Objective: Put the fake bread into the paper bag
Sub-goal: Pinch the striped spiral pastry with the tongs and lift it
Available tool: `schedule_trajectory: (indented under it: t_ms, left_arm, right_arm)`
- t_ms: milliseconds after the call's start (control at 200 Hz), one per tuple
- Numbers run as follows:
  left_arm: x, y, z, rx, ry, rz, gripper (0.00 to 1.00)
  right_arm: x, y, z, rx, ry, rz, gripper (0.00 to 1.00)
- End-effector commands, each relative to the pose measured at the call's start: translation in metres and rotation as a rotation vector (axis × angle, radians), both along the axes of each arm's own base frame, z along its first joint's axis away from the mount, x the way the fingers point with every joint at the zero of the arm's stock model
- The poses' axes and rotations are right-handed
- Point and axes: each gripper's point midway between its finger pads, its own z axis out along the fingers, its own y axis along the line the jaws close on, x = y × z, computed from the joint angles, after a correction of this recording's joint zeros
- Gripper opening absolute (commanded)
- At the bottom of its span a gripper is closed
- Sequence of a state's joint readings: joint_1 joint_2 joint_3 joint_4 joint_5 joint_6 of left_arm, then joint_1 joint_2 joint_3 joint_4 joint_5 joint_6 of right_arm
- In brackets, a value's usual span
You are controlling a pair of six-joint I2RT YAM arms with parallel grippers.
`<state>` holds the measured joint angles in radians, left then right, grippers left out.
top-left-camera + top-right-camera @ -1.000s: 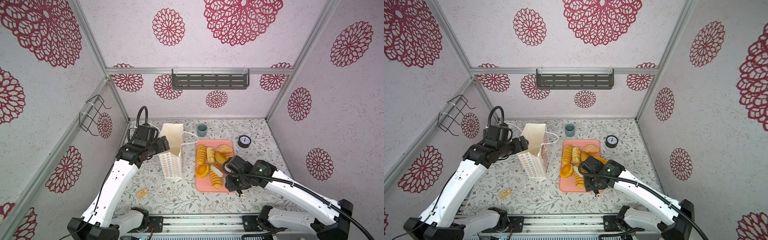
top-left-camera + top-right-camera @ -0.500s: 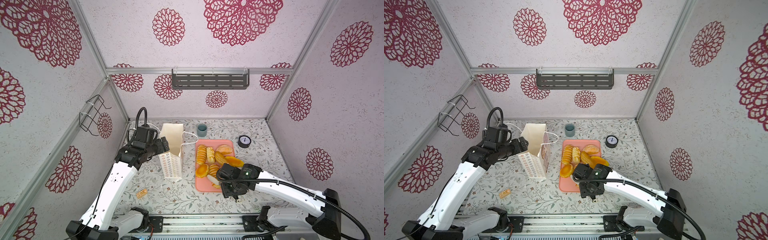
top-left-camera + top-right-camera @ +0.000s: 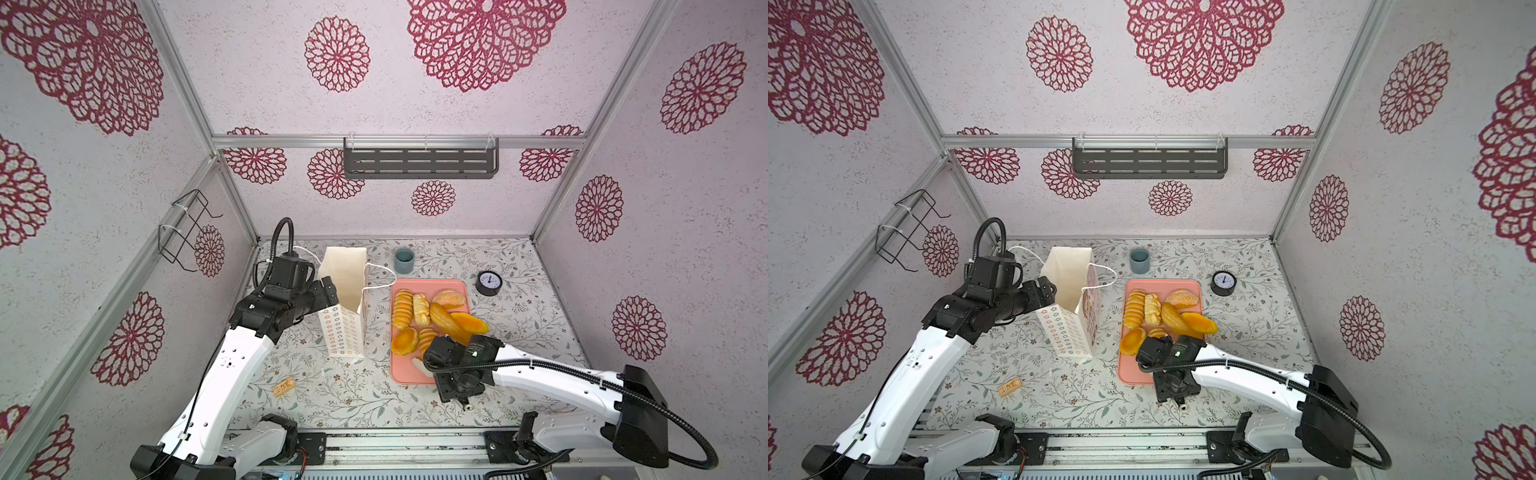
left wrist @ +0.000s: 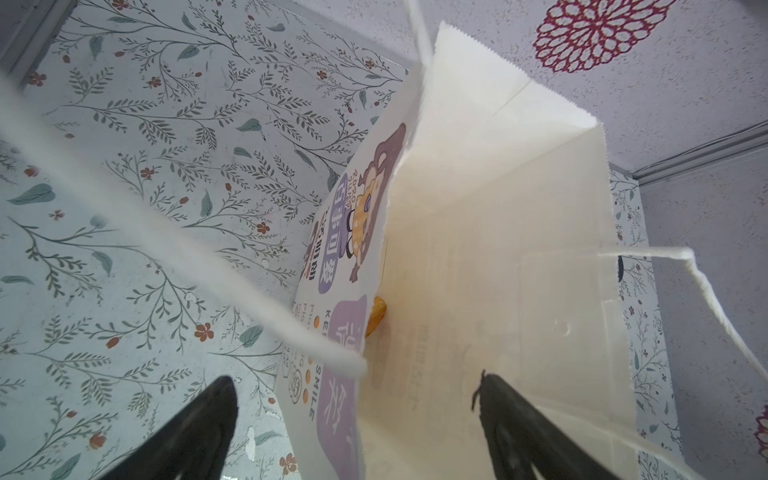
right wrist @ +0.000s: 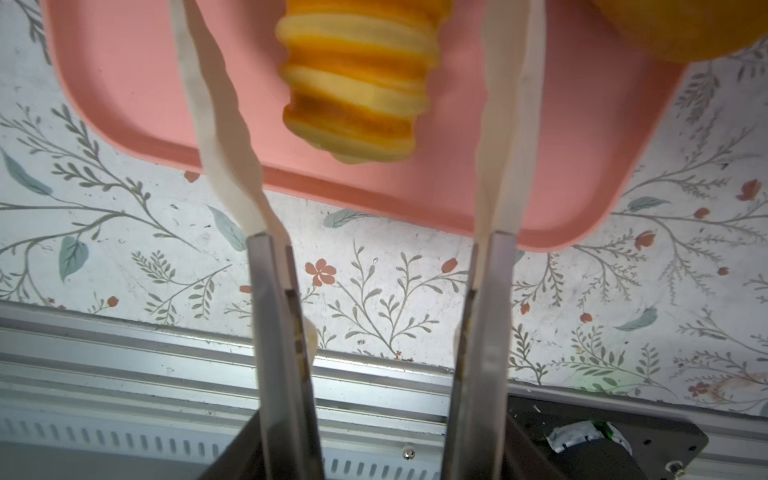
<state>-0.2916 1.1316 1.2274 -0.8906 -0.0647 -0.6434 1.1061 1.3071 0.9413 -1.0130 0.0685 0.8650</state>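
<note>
Your right gripper (image 5: pixel 357 50) has swung in over the pink tray (image 5: pixel 124 104), jaws apart astride the ridged loaf (image 5: pixel 353 95), not yet touching; close off-centre and that glossy loaf may squirt away. Your left gripper (image 4: pixel 355 378), jaws wide, straddles a wall of the paper bag (image 4: pixel 498 208); a nudge could tip it.

paper bag (image 4: pixel 478 124) mouth open, cord handle (image 4: pixel 166 232) at rim

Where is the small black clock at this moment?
In both top views the small black clock sits on the table at the back right, beside the pink tray's far corner.
</note>
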Motion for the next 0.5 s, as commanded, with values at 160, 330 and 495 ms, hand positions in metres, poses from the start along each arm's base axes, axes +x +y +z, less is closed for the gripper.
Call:
schedule_trajectory:
  t_ms: [160,330,495]
  left_arm:
    - [0.004,0.002,0.003,-0.002,-0.026,0.007,0.94]
    - [0.005,0.002,0.006,-0.001,-0.031,0.009,0.94]
    - [0.006,0.002,0.009,0.000,-0.036,0.011,0.94]
  right_arm:
    - [0.002,-0.011,-0.010,-0.042,-0.031,-0.035,0.56]
    - [0.000,-0.015,-0.012,-0.045,-0.033,-0.043,0.50]
    - [0.002,-0.015,0.001,0.004,-0.067,-0.059,0.40]
